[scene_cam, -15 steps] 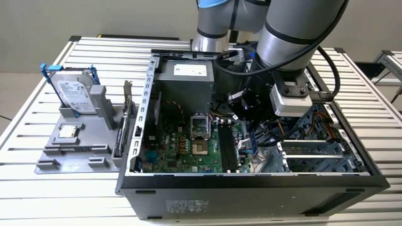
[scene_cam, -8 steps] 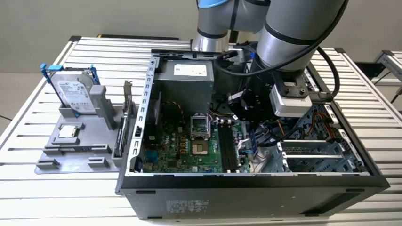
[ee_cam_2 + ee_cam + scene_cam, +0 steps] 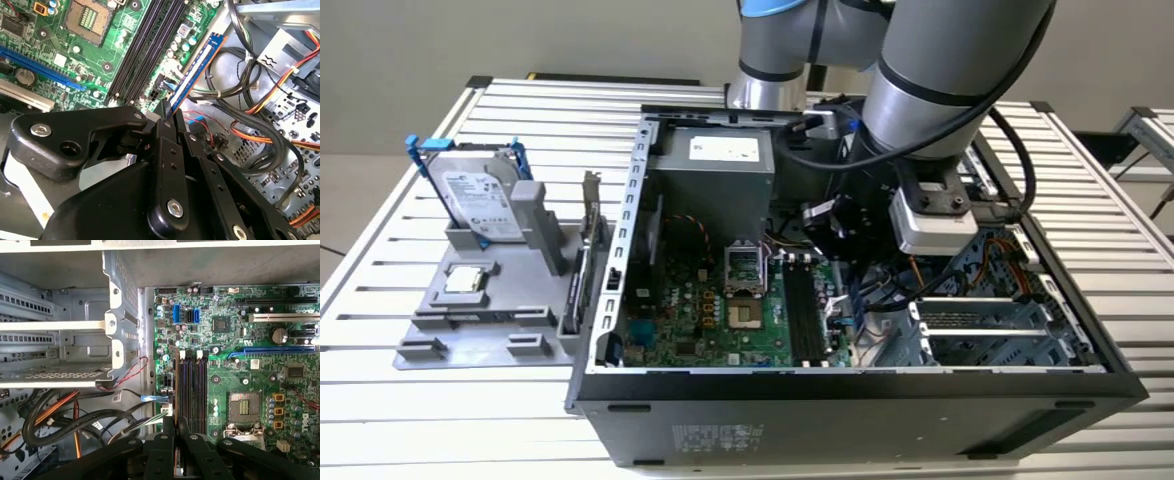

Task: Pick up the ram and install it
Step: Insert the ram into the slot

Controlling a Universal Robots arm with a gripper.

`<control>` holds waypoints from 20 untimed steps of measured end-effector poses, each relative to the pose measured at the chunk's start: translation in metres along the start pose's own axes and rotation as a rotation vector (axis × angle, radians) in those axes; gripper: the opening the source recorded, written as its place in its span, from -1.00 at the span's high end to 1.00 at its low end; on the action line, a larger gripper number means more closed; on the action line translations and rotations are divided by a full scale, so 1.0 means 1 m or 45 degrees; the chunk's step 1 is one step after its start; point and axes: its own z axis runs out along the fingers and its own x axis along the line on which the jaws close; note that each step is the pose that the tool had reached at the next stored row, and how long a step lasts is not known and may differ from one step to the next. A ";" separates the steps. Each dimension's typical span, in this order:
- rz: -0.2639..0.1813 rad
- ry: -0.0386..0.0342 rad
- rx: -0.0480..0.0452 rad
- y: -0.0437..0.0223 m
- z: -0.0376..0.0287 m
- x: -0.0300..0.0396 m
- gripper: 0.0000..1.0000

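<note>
The arm [image 3: 934, 70] reaches down into the open computer case [image 3: 854, 410], which stands on the slatted counter [image 3: 400, 420]. Inside the case, the tool [image 3: 167, 107] is above the green motherboard [image 3: 250, 390]. Its fingers are narrow and they hold the ram [image 3: 197, 70] near its middle. In the second wrist view the ram shows as a long thin stick with a blue edge, and it comes out from between the fingertips. It runs in nearly the same direction as the dark memory slots [image 3: 150, 45], but it is just beside them, on the side of the bundled cables [image 3: 260, 125] and the metal drive cage. It is not seated in a slot. I cannot tell if its lower edge touches the board.

In the first wrist view the tool [image 3: 175, 422] is at the end of the memory slots [image 3: 192, 385], and the empty processor socket [image 3: 244, 407] is near them on the other side.

On the exterior view's left, well apart from the tool, the grey tray [image 3: 480, 335] lies on the counter beside the case. It carries the hard drive [image 3: 480, 200] in a blue frame, standing upright, and the small square chip [image 3: 464, 280], lying flat.
</note>
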 end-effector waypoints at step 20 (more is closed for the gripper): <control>0.000 0.0014 -0.001 0.0004 0.0095 -0.0054 1.00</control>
